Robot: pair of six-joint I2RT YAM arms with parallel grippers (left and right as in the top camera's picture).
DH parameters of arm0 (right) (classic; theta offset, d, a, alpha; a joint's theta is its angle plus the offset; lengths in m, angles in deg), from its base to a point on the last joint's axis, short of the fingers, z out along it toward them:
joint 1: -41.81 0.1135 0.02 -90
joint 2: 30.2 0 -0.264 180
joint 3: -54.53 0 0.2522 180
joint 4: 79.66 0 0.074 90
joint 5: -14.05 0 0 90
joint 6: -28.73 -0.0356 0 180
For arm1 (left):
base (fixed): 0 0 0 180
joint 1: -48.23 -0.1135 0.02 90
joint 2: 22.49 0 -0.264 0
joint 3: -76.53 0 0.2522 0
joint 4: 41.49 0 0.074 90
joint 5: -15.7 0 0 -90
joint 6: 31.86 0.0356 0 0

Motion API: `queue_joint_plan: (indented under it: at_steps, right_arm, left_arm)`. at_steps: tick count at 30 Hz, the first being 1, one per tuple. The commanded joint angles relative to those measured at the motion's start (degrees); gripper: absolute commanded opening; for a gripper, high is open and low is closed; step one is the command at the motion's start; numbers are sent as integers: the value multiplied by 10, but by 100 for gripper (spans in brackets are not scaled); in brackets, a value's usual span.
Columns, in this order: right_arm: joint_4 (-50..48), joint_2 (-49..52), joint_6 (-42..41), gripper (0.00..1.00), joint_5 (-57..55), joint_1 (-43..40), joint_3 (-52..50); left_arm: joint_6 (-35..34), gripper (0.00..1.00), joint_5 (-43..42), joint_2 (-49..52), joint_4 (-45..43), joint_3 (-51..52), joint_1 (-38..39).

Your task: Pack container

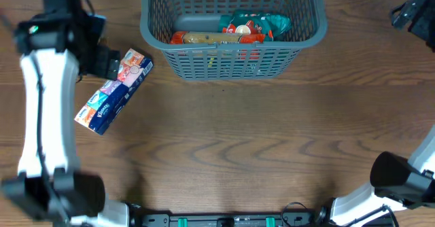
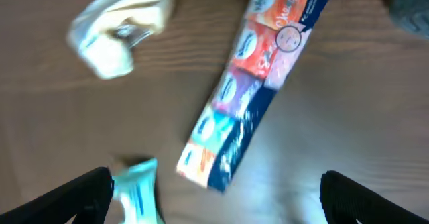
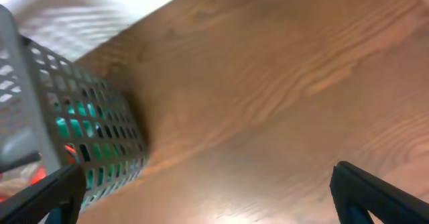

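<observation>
The dark grey lattice basket [image 1: 231, 47] stands at the back middle of the table, holding red, green and tan snack packets [image 1: 248, 26]. A corner of the basket shows at the left of the right wrist view [image 3: 67, 110]. A long multicoloured tissue pack [image 1: 112, 91] lies slantwise on the table left of the basket, and also shows in the left wrist view [image 2: 255, 83]. My left gripper [image 2: 221, 204] is open and empty above the table beside this pack; it shows in the overhead view [image 1: 107, 62]. My right gripper [image 3: 208, 204] is open and empty over bare wood right of the basket, at the far right overhead [image 1: 411, 13].
In the left wrist view a cream packet [image 2: 120, 29] lies left of the tissue pack, and a teal packet [image 2: 137, 187] lies close to my left finger. Both are hidden under the left arm in the overhead view. The table [image 1: 238, 138] is brown wood.
</observation>
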Motion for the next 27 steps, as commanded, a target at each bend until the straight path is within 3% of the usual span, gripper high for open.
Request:
queue_joint_plan:
  at_steps: [1, 6, 15, 22, 27]
  right_arm:
    - [6, 11, -7, 99, 4, -1, -3]
    - [3, 19, -7, 99, 3, 2, -6]
    - [-11, 19, -7, 99, -11, 2, -7]
    - [-11, 19, -7, 99, -17, 2, -7]
    - [-9, 19, -7, 99, -17, 2, -7]
  left_arm:
    - [54, 98, -17, 57, -16, -5, -3]
    - [100, 99, -17, 144, -24, -5, -2]
    - [115, 98, -17, 274, -48, -3, -2]
    - [115, 99, -18, 314, -65, -3, -4]
    - [115, 97, -66, 329, -71, -3, -14]
